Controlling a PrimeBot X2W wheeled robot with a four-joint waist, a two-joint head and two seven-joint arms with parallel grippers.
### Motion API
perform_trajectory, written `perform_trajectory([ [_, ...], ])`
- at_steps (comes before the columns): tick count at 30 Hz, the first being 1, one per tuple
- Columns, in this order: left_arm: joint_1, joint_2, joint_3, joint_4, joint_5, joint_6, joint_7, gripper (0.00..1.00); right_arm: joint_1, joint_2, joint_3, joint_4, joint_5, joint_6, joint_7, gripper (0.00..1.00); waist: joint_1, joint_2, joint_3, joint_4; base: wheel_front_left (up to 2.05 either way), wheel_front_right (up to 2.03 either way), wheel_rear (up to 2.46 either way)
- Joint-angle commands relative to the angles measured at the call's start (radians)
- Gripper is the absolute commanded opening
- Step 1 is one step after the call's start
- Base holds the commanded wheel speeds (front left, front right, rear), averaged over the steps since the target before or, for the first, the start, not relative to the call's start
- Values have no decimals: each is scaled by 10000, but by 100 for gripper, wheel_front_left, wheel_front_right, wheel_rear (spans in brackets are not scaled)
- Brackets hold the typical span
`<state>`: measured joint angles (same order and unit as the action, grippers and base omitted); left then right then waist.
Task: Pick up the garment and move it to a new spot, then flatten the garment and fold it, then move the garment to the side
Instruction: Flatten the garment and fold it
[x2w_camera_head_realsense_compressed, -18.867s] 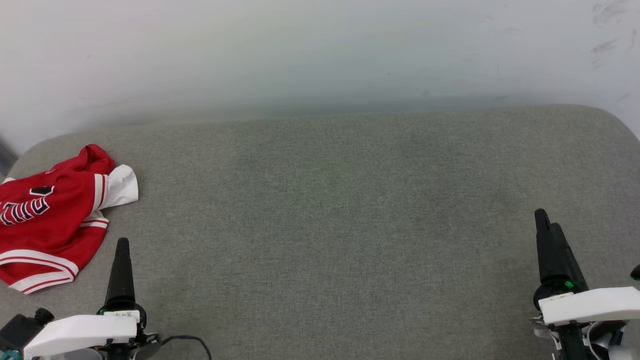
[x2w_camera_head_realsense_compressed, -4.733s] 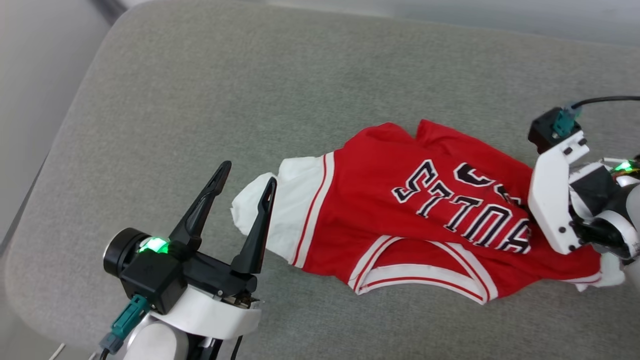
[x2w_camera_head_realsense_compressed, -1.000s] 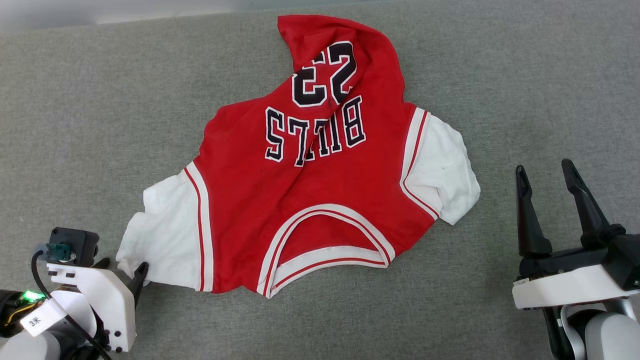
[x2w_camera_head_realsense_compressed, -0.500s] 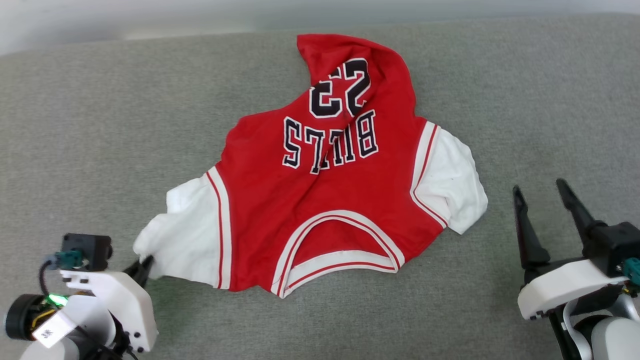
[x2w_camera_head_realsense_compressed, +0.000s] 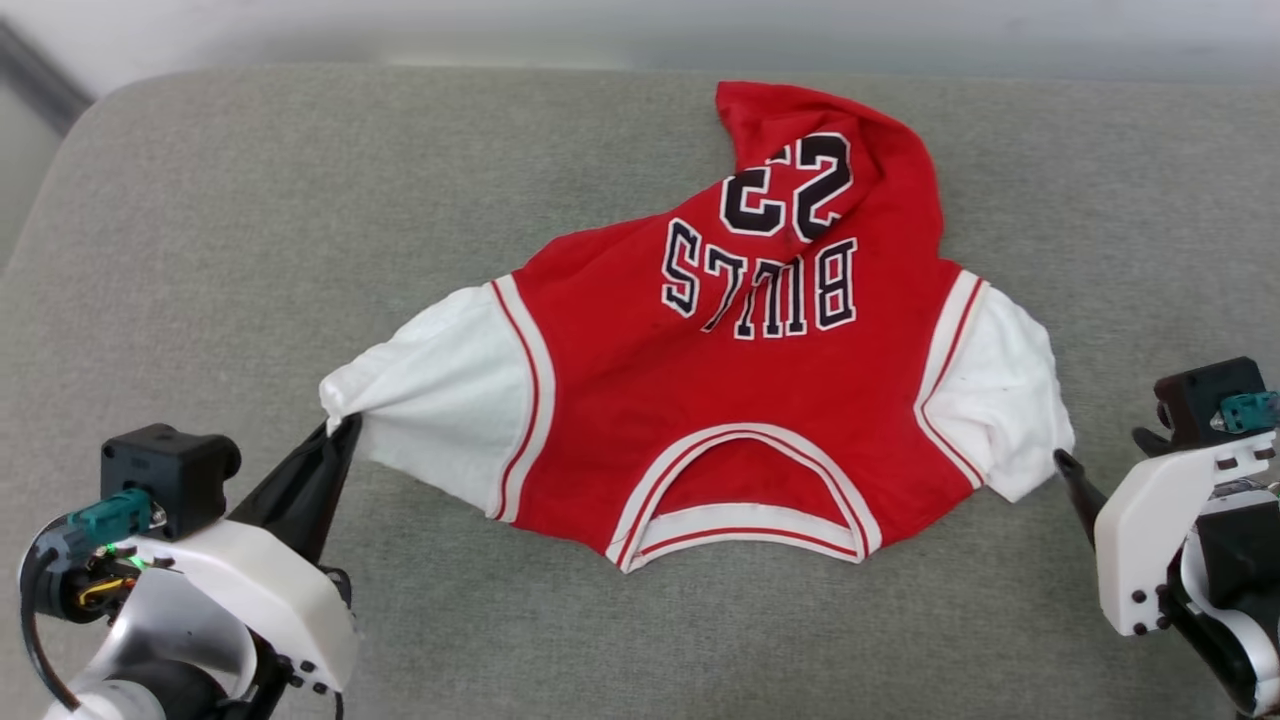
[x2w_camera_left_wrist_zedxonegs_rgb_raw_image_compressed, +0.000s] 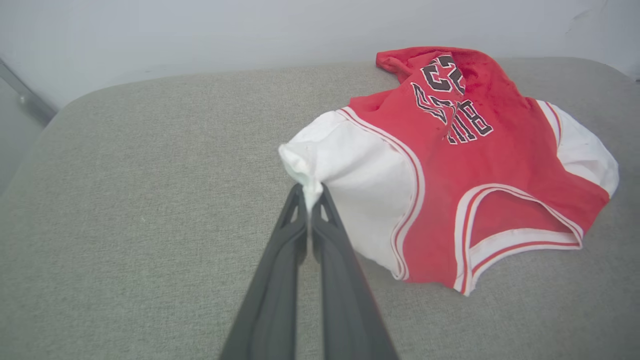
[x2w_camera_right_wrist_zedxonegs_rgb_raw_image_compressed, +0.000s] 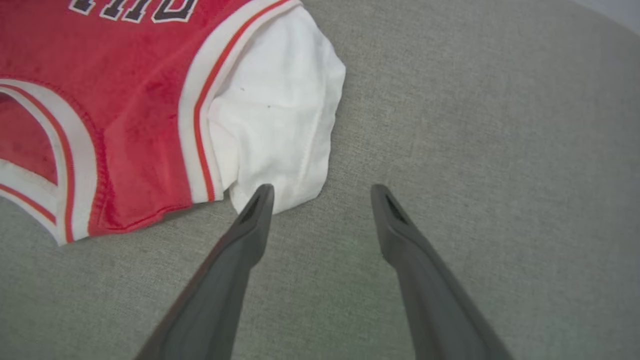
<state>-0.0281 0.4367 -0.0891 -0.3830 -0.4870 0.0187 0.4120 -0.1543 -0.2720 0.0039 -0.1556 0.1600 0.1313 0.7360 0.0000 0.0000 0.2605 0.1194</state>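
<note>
The garment (x2w_camera_head_realsense_compressed: 740, 400) is a red jersey T-shirt with white sleeves and dark lettering, lying chest up on the grey cushion (x2w_camera_head_realsense_compressed: 250, 250), collar nearest me, its far end bunched. My left gripper (x2w_camera_head_realsense_compressed: 335, 432) is shut on the tip of the left white sleeve (x2w_camera_left_wrist_zedxonegs_rgb_raw_image_compressed: 345, 170), which is pulled taut and lifted; the pinch shows in the left wrist view at my left gripper (x2w_camera_left_wrist_zedxonegs_rgb_raw_image_compressed: 311, 192). My right gripper (x2w_camera_right_wrist_zedxonegs_rgb_raw_image_compressed: 322, 192) is open just past the right white sleeve (x2w_camera_right_wrist_zedxonegs_rgb_raw_image_compressed: 280, 130), one fingertip (x2w_camera_right_wrist_zedxonegs_rgb_raw_image_compressed: 262, 195) at the sleeve's edge, nothing between the fingers. In the head view a right fingertip (x2w_camera_head_realsense_compressed: 1065, 465) shows beside that sleeve.
The grey cushion (x2w_camera_left_wrist_zedxonegs_rgb_raw_image_compressed: 125, 175) ends at a rounded far-left corner (x2w_camera_head_realsense_compressed: 90, 110), with a pale wall (x2w_camera_left_wrist_zedxonegs_rgb_raw_image_compressed: 200, 30) behind it. Bare cushion extends left of the garment and right of it (x2w_camera_right_wrist_zedxonegs_rgb_raw_image_compressed: 500, 125).
My left gripper closed on the left sleeve tip and pulled it outward, stretching the sleeve. My right gripper came down toward the right sleeve. The head camera has shifted, so the whole scene sits further right.
</note>
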Motion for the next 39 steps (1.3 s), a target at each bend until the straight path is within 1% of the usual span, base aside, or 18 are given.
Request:
perform_trajectory([
  [1, 73, -31, -100, -284, 79, 58, 42, 0, -178, -119, -76, 177, -75, -10, 221, 100, 0, 0, 170, 258, 0, 0, 0],
  [4, 106, -143, -357, -705, 71, 8, 50, 0, -246, -61, -156, 513, -81, -10, 458, 100, 0, 0, 297, 487, 0, 0, 0],
  [9, -12, -253, -641, -1071, 44, -73, 45, 0, -260, 6, -54, 1109, -126, -9, 456, 100, 0, 0, 444, 773, 0, 0, 0],
  [21, -237, -257, -683, -877, -70, -190, -202, 0, -265, -163, 576, 2691, -198, -7, 90, 100, 0, 0, 799, 1068, 0, 0, 0],
  [22, -244, -268, -698, -827, -92, -208, -227, 0, -274, -136, 501, 2809, -211, -7, 42, 53, 0, 0, 785, 1074, 0, 0, 0],
  [23, -248, -283, -714, -768, -104, -231, -234, 0, -303, -144, 475, 2888, -290, -12, -63, 14, 0, 0, 746, 1080, 0, 0, 0],
  [24, -236, -307, -704, -696, -149, -229, -269, 0, -332, -179, 444, 2946, -335, -10, -183, 0, 0, 0, 689, 1075, 0, 0, 0],
  [28, -115, -211, -547, -407, -174, -224, -389, 0, -443, -189, 230, 2787, -197, -10, -678, 0, 0, 0, 331, 959, 0, 0, 0],
  [31, 36, -191, -501, -280, -248, -250, -472, 0, -585, -414, 230, 2248, 86, -9, -1122, 0, 0, 0, -34, 783, 0, 0, 0],
  [34, 149, -162, -362, -283, -341, -246, -601, 0, -625, -540, -70, 1799, 243, -9, -1441, 0, 0, 0, -413, 573, 0, 0, 0],
  [37, 195, -4, -113, -360, -317, -260, -758, 0, -647, -612, -299, 1177, 571, -9, -1442, 0, 0, 0, -787, 334, 0, 0, 0],
  [39, 153, 157, 67, -450, -268, -268, -836, 0, -679, -773, -385, 716, 785, -9, -1313, 0, 0, 0, -1013, 165, 0, 0, 0],
])
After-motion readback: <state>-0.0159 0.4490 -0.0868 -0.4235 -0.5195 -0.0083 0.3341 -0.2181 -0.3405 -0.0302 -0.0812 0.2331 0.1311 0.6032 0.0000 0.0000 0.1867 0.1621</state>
